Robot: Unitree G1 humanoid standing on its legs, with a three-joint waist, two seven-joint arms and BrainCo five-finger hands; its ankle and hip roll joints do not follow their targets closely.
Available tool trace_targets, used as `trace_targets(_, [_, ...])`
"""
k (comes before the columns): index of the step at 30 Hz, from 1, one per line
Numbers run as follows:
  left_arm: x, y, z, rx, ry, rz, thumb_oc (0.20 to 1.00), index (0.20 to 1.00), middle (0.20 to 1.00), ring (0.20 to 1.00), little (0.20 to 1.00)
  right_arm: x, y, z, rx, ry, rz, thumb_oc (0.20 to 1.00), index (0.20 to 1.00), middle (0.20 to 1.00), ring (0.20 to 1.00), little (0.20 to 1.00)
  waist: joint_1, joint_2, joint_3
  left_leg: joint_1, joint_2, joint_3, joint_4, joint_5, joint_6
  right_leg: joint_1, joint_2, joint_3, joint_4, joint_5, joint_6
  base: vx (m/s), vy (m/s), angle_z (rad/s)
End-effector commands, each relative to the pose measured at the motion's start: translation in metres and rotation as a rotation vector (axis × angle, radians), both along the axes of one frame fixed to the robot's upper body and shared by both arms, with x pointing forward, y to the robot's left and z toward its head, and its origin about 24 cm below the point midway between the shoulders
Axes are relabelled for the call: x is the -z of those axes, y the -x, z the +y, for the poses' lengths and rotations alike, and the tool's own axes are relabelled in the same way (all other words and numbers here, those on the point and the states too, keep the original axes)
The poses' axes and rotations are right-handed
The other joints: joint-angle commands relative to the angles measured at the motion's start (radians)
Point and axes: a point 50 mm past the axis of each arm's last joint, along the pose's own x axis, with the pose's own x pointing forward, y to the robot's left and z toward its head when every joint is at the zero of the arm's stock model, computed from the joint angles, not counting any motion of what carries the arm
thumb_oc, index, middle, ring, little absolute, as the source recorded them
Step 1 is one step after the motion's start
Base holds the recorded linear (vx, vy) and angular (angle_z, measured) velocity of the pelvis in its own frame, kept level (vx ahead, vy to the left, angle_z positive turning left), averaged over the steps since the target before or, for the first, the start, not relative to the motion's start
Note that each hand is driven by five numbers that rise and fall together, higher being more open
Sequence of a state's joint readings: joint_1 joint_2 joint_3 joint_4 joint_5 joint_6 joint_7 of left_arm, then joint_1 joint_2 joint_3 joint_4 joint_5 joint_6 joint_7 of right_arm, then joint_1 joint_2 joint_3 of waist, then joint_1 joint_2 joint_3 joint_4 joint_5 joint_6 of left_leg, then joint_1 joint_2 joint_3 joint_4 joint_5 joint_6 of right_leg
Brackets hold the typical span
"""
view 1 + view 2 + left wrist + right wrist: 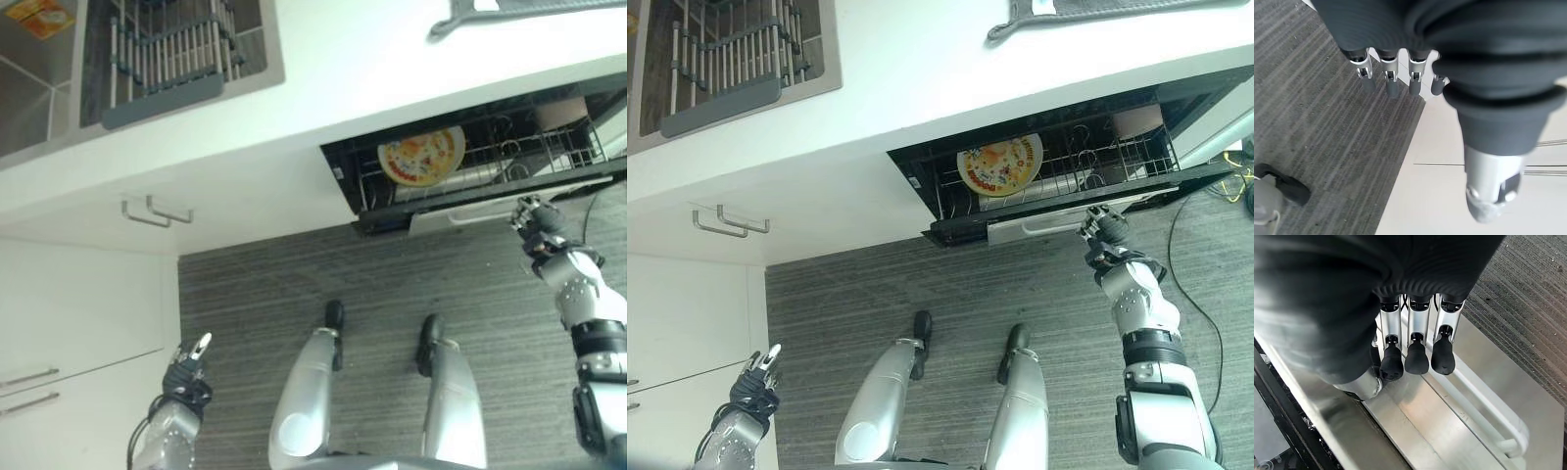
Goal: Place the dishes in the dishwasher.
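The dishwasher [1058, 186] sits open in the upper right of the head views, its wire rack [1097, 157] pulled partway out under the white counter [921, 88]. One dish, a round yellow plate [999, 164] with a colourful print, lies face up in the rack's left part. A pale object at the rack's far right is too unclear to name.

The right hand [1105, 227] is at the front panel of the dishwasher, just beside its long white handle [1484, 401]. In the right wrist view its fingers [1417, 357] curl with dark tips resting on the steel face, grasping nothing. The left hand [188, 364] hangs low in the lower left, over the grey carpet [392, 284], fingers relaxed and straight, empty.

The main risk, as I judge it, is a push on the front jolting the rack, so the plate slides or rattles against the wires. Fingertips could also slip off the smooth steel or catch behind the handle.

Count: one plate, one dishwasher, one sink drying rack [167, 49] at upper left, two cabinet pulls [157, 211] below the counter.
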State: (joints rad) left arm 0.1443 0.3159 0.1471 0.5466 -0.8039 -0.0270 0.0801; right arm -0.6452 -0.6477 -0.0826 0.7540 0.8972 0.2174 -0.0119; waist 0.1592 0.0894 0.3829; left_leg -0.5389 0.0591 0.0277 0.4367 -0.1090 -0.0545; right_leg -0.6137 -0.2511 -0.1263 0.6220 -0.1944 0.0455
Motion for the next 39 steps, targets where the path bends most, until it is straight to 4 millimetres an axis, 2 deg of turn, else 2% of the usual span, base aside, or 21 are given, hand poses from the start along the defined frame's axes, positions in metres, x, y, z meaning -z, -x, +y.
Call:
trace_targets(1, [-0.009,0.007,0.023,0.075,-0.118,0.065,1.000,1.000,1.000,1.000,1.000,-0.073,-0.026,0.014,-0.106,0.108,-0.206,0.200,0.200,0.200,0.200,0.200,0.084,0.013,-0.078,0.000,0.038,-0.086,-0.009,-0.035,-0.020,0.054,-0.079,0.003,-0.035,-0.050,0.041,0.05,0.009,0.32])
trace_targets(5, [-0.006,0.011,0.025,0.077,-0.099,0.093,1.000,1.000,1.000,1.000,1.000,-0.093,-0.030,0.001,-0.066,0.186,-0.156,0.200,0.200,0.200,0.200,0.200,0.125,0.038,-0.087,0.006,0.023,-0.107,-0.085,0.024,-0.025,0.054,-0.090,-0.020,-0.028,-0.065,0.041,0.06,0.024,0.25])
trace_targets(6, [-0.004,0.015,0.026,0.081,-0.091,0.100,1.000,1.000,1.000,1.000,1.000,-0.099,-0.029,-0.007,-0.045,0.208,-0.141,0.200,0.200,0.200,0.200,0.200,0.144,0.049,-0.090,0.011,0.020,-0.119,-0.130,0.053,-0.027,0.058,-0.094,-0.033,-0.030,-0.073,0.041,0.07,0.026,0.36])
trace_targets(11, [-0.005,0.023,0.027,0.127,-0.109,0.106,1.000,1.000,1.000,1.000,1.000,-0.124,-0.023,-0.028,0.050,0.300,-0.113,0.200,0.200,0.200,0.200,0.200,0.201,0.082,-0.091,0.036,0.014,-0.158,-0.250,0.134,-0.035,0.087,-0.110,-0.077,-0.022,-0.103,0.040,0.07,0.001,0.31])
trace_targets(12, [-0.005,0.027,0.031,0.135,-0.129,0.109,1.000,1.000,1.000,1.000,1.000,-0.137,-0.018,-0.038,0.096,0.321,-0.124,0.200,0.200,0.200,0.200,0.200,0.223,0.092,-0.093,0.044,0.014,-0.176,-0.287,0.160,-0.039,0.102,-0.116,-0.097,-0.011,-0.120,0.039,0.08,-0.058,0.18])
trace_targets(15, [-0.009,0.033,0.041,0.137,-0.165,0.118,1.000,1.000,1.000,1.000,1.000,-0.158,-0.011,-0.050,0.163,0.348,-0.168,0.200,0.200,0.200,0.200,0.200,0.259,0.105,-0.095,0.060,0.014,-0.205,-0.342,0.200,-0.043,0.135,-0.124,-0.138,0.004,-0.145,0.038,0.06,-0.110,0.47])
trace_targets(16, [-0.012,0.040,0.054,0.140,-0.195,0.130,1.000,1.000,1.000,1.000,1.000,-0.185,-0.003,-0.059,0.232,0.366,-0.238,0.200,0.200,0.200,0.200,0.200,0.292,0.109,-0.098,0.079,0.016,-0.227,-0.376,0.231,-0.047,0.175,-0.134,-0.183,0.028,-0.171,0.035,0.05,-0.157,0.59])
trace_targets(20, [-0.013,0.049,0.063,0.159,-0.227,0.143,1.000,1.000,1.000,1.000,1.000,-0.202,0.005,-0.067,0.272,0.361,-0.279,0.200,0.200,0.200,0.200,0.200,0.315,0.103,-0.104,0.091,0.020,-0.247,-0.375,0.246,-0.053,0.221,-0.145,-0.222,0.048,-0.189,0.034,0.06,-0.110,0.57])
trace_targets(23, [-0.015,0.049,0.062,0.216,-0.256,0.123,1.000,1.000,1.000,1.000,1.000,-0.196,0.006,-0.070,0.263,0.371,-0.222,0.200,0.200,0.200,0.200,0.200,0.325,0.085,-0.112,0.102,0.027,-0.253,-0.359,0.245,-0.060,0.272,-0.147,-0.247,0.035,-0.188,0.036,0.11,-0.046,0.30])
trace_targets(27, [-0.020,0.037,0.052,0.272,-0.253,0.060,1.000,1.000,1.000,1.000,1.000,-0.167,0.006,-0.074,0.204,0.364,-0.172,0.200,0.200,0.200,0.200,0.200,0.315,0.066,-0.117,0.134,0.036,-0.252,-0.350,0.235,-0.062,0.349,-0.132,-0.271,-0.025,-0.170,0.033,0.10,0.038,0.15])
trace_targets(28, [-0.028,0.026,0.044,0.282,-0.244,0.014,1.000,1.000,1.000,1.000,1.000,-0.139,0.006,-0.070,0.162,0.326,-0.195,0.200,0.200,0.200,0.200,0.200,0.293,0.056,-0.111,0.153,0.041,-0.248,-0.342,0.222,-0.061,0.391,-0.120,-0.279,-0.068,-0.152,0.031,0.11,0.046,-0.07])
trace_targets(30, [-0.040,0.014,0.038,0.316,-0.262,-0.021,1.000,1.000,1.000,1.000,1.000,-0.099,0.005,-0.059,0.101,0.284,-0.207,0.200,0.200,0.200,0.200,0.200,0.282,0.037,-0.113,0.165,0.041,-0.245,-0.324,0.205,-0.056,0.432,-0.111,-0.278,-0.122,-0.122,0.035,0.11,0.022,-0.03])
trace_targets(32, [-0.044,0.004,0.031,0.356,-0.292,-0.035,1.000,1.000,1.000,1.000,1.000,-0.056,0.007,-0.040,0.047,0.198,-0.187,0.200,0.200,0.200,0.200,0.200,0.259,0.015,-0.111,0.180,0.052,-0.239,-0.313,0.187,-0.056,0.472,-0.094,-0.276,-0.175,-0.100,0.037,0.05,-0.014,-0.19])
trace_targets(33, [-0.042,-0.005,0.025,0.380,-0.303,-0.045,1.000,1.000,1.000,1.000,1.000,-0.020,0.016,-0.021,-0.009,0.158,-0.161,0.200,0.200,0.200,0.200,0.200,0.219,-0.005,-0.103,0.191,0.064,-0.225,-0.308,0.176,-0.055,0.488,-0.076,-0.259,-0.215,-0.080,0.043,-0.02,-0.015,-0.26])
trace_targets(34, [-0.041,-0.010,0.022,0.394,-0.315,-0.053,1.000,1.000,1.000,1.000,1.000,0.000,0.023,-0.012,-0.027,0.147,-0.142,0.200,0.200,0.200,0.200,0.200,0.196,-0.015,-0.098,0.197,0.071,-0.215,-0.305,0.170,-0.053,0.494,-0.066,-0.247,-0.235,-0.068,0.045,-0.16,0.048,-0.17])
trace_targets(35, [-0.041,-0.019,0.018,0.384,-0.330,-0.070,1.000,1.000,1.000,1.000,1.000,0.029,0.035,0.006,-0.059,0.122,-0.132,0.200,0.200,0.200,0.200,0.200,0.159,-0.023,-0.089,0.193,0.078,-0.201,-0.301,0.182,-0.044,0.489,-0.051,-0.233,-0.265,-0.026,0.046,-0.19,0.054,-0.25])
trace_targets(36, [-0.041,-0.023,0.017,0.374,-0.339,-0.074,1.000,1.000,1.000,1.000,1.000,0.047,0.043,0.018,-0.085,0.101,-0.116,0.200,0.200,0.200,0.200,0.200,0.135,-0.034,-0.087,0.198,0.083,-0.190,-0.300,0.176,-0.041,0.490,-0.041,-0.217,-0.282,-0.014,0.049,-0.21,0.049,-0.50])
trace_targets(37, [-0.041,-0.029,0.015,0.359,-0.350,-0.083,1.000,1.000,1.000,1.000,1.000,0.073,0.056,0.032,-0.128,0.066,-0.079,0.200,0.200,0.200,0.200,0.200,0.099,-0.050,-0.081,0.210,0.091,-0.172,-0.296,0.163,-0.037,0.490,-0.031,-0.195,-0.297,-0.002,0.053,-0.21,-0.032,-0.99])
trace_targets(38, [-0.041,-0.041,0.010,0.292,-0.365,-0.094,1.000,1.000,1.000,1.000,1.000,0.110,0.078,0.056,-0.191,-0.008,-0.019,0.200,0.200,0.200,0.200,0.200,0.035,-0.078,-0.079,0.242,0.104,-0.135,-0.274,0.131,-0.028,0.497,-0.016,-0.142,-0.318,0.013,0.068,-0.19,-0.054,-1.41])
trace_targets(39, [-0.038,-0.045,0.008,0.241,-0.314,-0.087,1.000,1.000,1.000,1.000,1.000,0.125,0.091,0.067,-0.213,-0.022,0.008,0.200,0.200,0.200,0.200,0.200,0.003,-0.090,-0.089,0.265,0.115,-0.122,-0.255,0.109,-0.028,0.508,-0.003,-0.115,-0.325,0.012,0.069,-0.13,-0.057,-1.55])
